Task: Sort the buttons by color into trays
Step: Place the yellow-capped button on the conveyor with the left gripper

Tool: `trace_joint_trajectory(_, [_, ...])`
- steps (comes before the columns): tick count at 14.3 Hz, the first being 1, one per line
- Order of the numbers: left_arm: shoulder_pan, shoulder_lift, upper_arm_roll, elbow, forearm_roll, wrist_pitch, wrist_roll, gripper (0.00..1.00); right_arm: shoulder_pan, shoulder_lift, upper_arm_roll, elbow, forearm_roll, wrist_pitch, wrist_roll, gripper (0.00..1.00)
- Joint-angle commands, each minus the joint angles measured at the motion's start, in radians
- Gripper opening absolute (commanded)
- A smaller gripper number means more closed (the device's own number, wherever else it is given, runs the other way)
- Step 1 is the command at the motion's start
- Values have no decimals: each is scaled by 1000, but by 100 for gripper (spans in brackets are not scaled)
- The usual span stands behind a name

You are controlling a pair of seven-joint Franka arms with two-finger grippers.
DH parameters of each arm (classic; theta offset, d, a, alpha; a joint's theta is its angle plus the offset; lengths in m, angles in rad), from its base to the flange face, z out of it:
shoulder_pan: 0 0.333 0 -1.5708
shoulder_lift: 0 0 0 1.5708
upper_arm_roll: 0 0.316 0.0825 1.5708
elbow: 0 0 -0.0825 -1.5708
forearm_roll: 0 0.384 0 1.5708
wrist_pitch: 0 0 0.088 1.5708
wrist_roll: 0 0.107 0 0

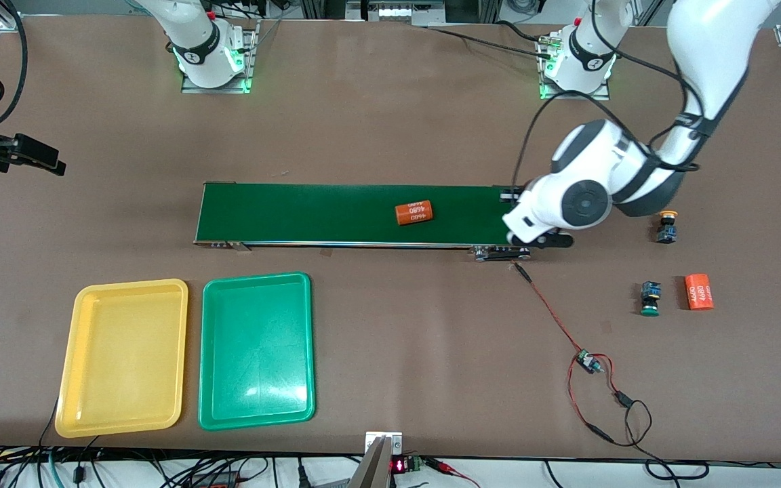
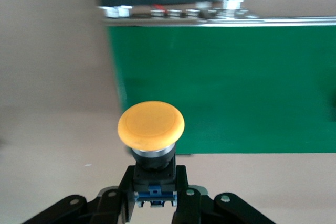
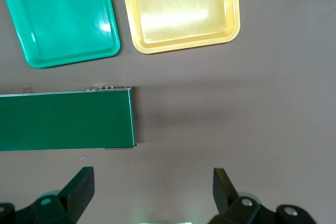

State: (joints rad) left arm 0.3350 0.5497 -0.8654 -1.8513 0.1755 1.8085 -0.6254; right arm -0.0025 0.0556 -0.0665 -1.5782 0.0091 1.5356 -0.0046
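In the left wrist view, my left gripper (image 2: 154,177) is shut on the black-and-blue body of a yellow-capped button (image 2: 151,125), held at the conveyor's end nearest the left arm. In the front view that gripper (image 1: 543,238) sits under the arm's white wrist, which hides the held button. A second yellow button (image 1: 666,227) and a green button (image 1: 649,299) lie on the table toward the left arm's end. The yellow tray (image 1: 126,356) and the green tray (image 1: 257,349) lie side by side, both empty. My right gripper (image 3: 152,174) waits open, high over the right arm's end of the table (image 1: 41,158).
A dark-green conveyor belt (image 1: 336,213) crosses the middle and carries an orange "4680" cylinder (image 1: 413,213). Another orange cylinder (image 1: 699,291) lies beside the green button. A red-and-black wire with a small board (image 1: 589,362) trails from the conveyor toward the front camera.
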Motion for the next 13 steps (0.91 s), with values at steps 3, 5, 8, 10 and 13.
trace_joint_trajectory(3, [-51, 116, 26, 43, 2, 22, -60, 25, -14, -20, 4, -14, 22, -12, 15, 100])
trace_joint_trajectory(5, [-54, 121, 25, 44, 21, 22, -63, 28, -23, -19, 4, -14, 22, -14, 15, 100])
trace_joint_trajectory(8, [-53, 122, 26, 44, 21, 20, -66, 93, -27, -19, 5, -11, 20, -20, 12, 100])
trace_joint_trajectory(10, [-53, 116, 25, 56, 21, 17, -66, 100, -22, -20, 11, -9, 12, -20, -6, 100])
trace_joint_trajectory(13, [-45, 107, 19, 116, 18, -29, -68, 100, -14, -25, 20, -8, 8, -14, -8, 100])
